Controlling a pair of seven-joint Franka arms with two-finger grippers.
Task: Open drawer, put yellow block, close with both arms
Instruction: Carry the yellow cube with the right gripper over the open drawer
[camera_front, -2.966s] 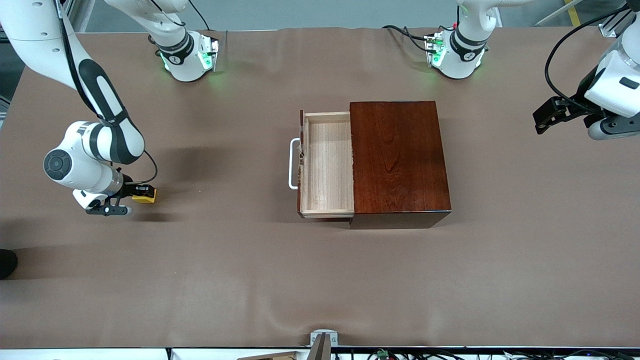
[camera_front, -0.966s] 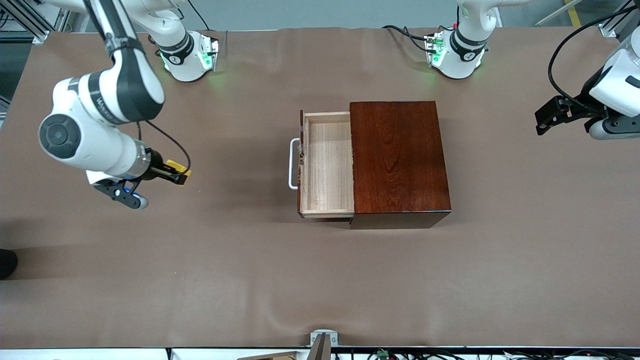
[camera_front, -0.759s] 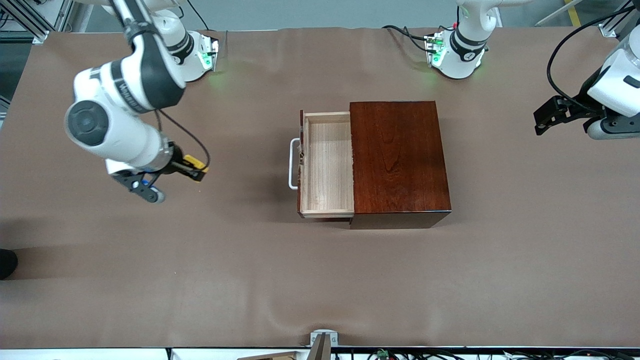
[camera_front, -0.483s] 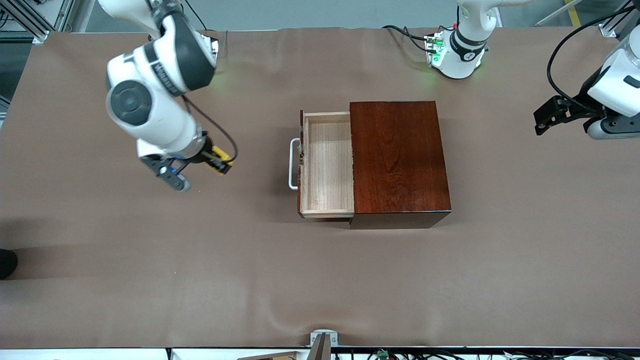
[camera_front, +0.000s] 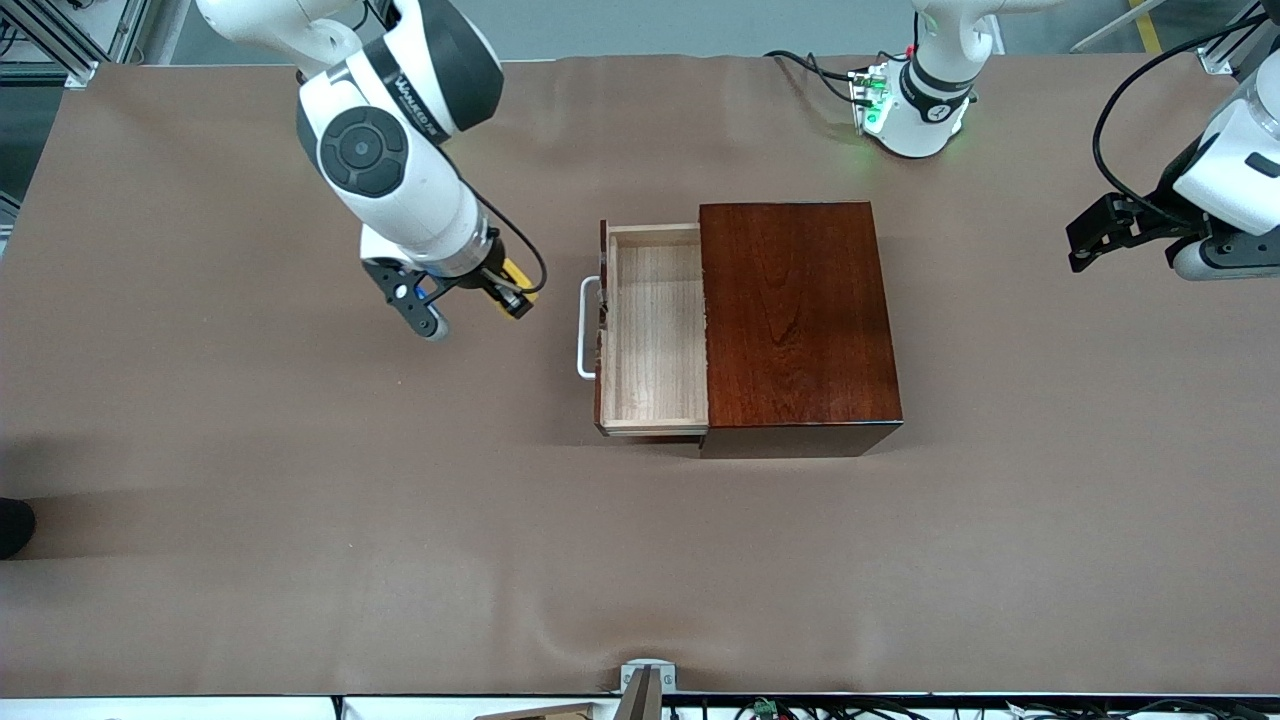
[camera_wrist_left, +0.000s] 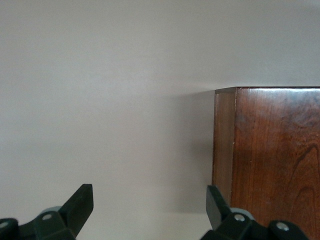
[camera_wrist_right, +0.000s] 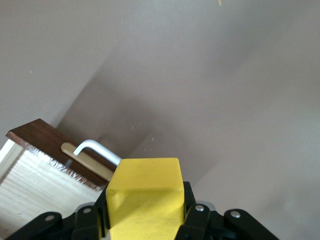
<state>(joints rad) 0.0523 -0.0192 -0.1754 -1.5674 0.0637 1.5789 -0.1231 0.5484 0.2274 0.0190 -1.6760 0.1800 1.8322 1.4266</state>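
While the right arm reaches in over the table (camera_front: 250, 480), its right tool (camera_front: 508, 292) is clamped on the yellow block (camera_front: 516, 277), up in the air over bare table just beside the white handle (camera_front: 583, 330) of the drawer (camera_front: 655, 330). From the front, the arm's wrist and black fingers cover most of the block, so only a yellow sliver shows; the right wrist view shows its faces plainly (camera_wrist_right: 145, 197), though the picture's edge cuts off its lower part and the fingers' tips. The drawer stands pulled out of the dark wooden box (camera_front: 798, 320) toward the right arm's end, its pale tray open to view, and the part still inside the box is hidden. Over the left arm's end of the table the left tool (camera_front: 1085, 238) waits, its fingers (camera_wrist_left: 80, 202) spread apart. Much of that arm runs out of the front view, and its wrist camera catches only one corner of the box (camera_wrist_left: 270, 150).
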